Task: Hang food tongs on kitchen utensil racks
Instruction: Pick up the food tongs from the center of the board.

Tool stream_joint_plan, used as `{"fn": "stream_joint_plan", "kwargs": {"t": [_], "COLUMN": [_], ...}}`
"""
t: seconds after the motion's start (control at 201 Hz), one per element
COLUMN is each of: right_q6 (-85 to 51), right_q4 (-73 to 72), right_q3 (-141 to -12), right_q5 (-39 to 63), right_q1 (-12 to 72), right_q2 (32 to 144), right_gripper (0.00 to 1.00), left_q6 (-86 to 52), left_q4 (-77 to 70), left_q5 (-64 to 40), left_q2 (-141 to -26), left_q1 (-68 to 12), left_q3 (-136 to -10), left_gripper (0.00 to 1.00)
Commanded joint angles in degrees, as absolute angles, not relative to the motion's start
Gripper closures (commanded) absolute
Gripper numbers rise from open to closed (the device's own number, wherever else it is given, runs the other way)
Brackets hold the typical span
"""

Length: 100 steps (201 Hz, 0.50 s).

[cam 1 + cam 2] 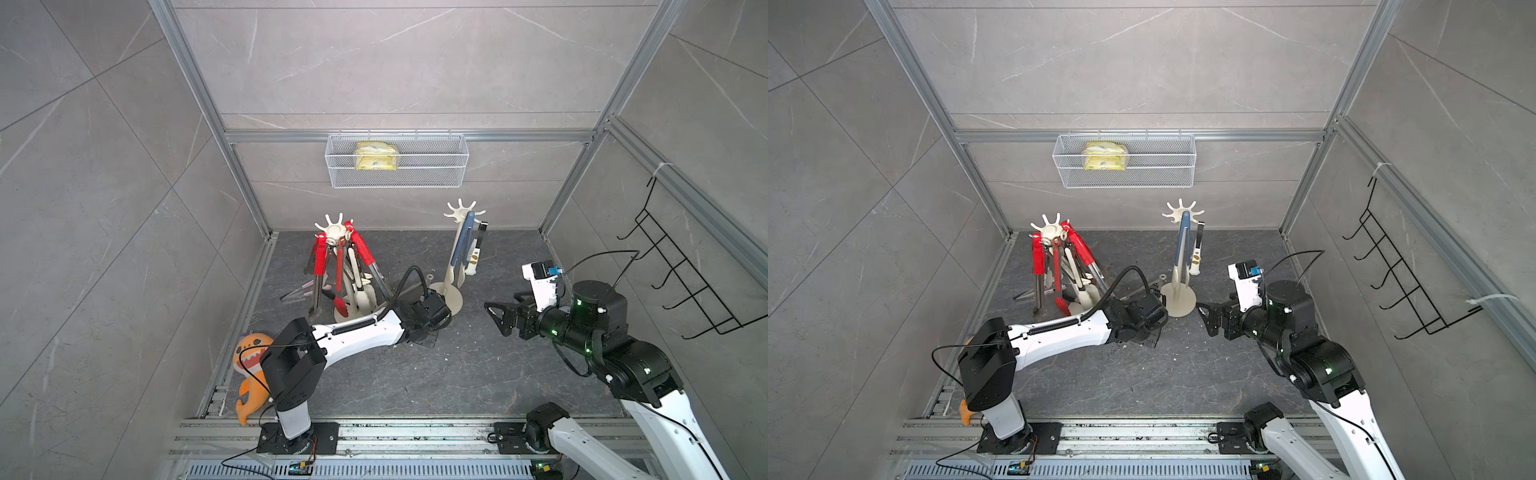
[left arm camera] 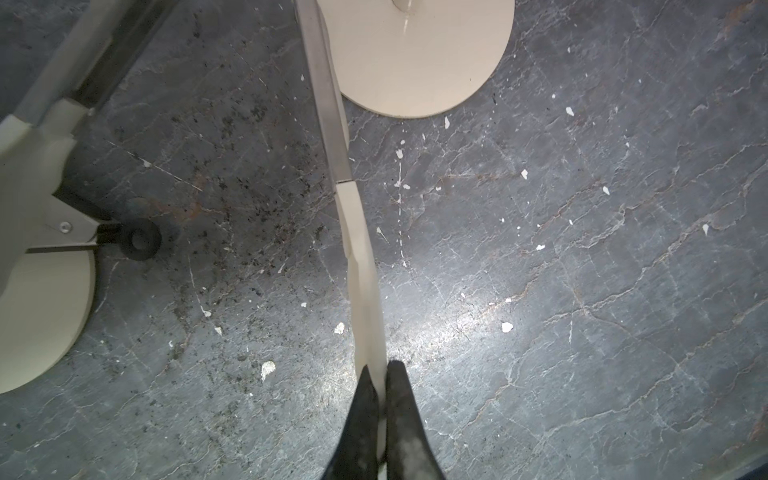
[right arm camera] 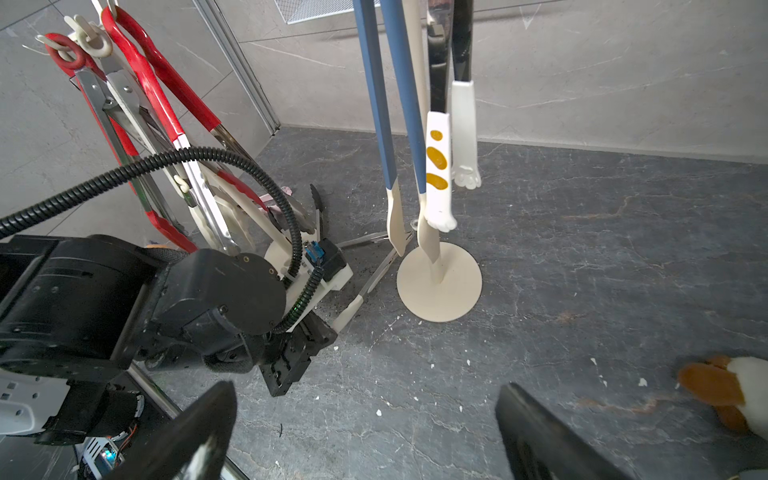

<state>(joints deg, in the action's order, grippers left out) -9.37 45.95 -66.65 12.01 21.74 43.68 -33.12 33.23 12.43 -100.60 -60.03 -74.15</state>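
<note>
- Grips the cream tip of one pair of food tongs (image 2: 357,232) with the left claw (image 2: 380,374), jaws pinched narrow around it.
- Has the gripped end of those tongs lifted off the desk (image 1: 436,374), long axis running straight out from the claw, steel arm passing just beside the round foot of the right rack (image 2: 419,54).
- Cannot see the ring end from the wrist; presumably the far end.
- Holds the right claw (image 1: 495,319) spread wide and empty, near the same rack.
- Likely calls for lifting and tipping the far end up to a hook; left arm nearer, already on it.
- Shows the left rack (image 1: 332,230) crowded, mostly red-handled pairs.
</note>
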Motion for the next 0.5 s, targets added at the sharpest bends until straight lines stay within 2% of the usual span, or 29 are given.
{"fn": "stream_joint_plan", "kwargs": {"t": [0.0,0.493], "right_q6": [-8.5,-7.9], "right_q4": [44.9,45.1], "right_q3": [-68.2,-68.6], "right_q5": [11.6,11.4], "right_q1": [22.0,22.1], "right_q2": [43.5,43.9], "right_gripper": [0.00,0.00], "left_q6": [-34.7,-34.3], "left_q4": [29.0,20.3], "left_q5": [10.7,3.9], "left_q2": [-97.3,-92.2], "left_q1": [-60.2,-61.9], "left_q3": [-72.6,-64.4], "left_gripper": [1.00,1.00]}}
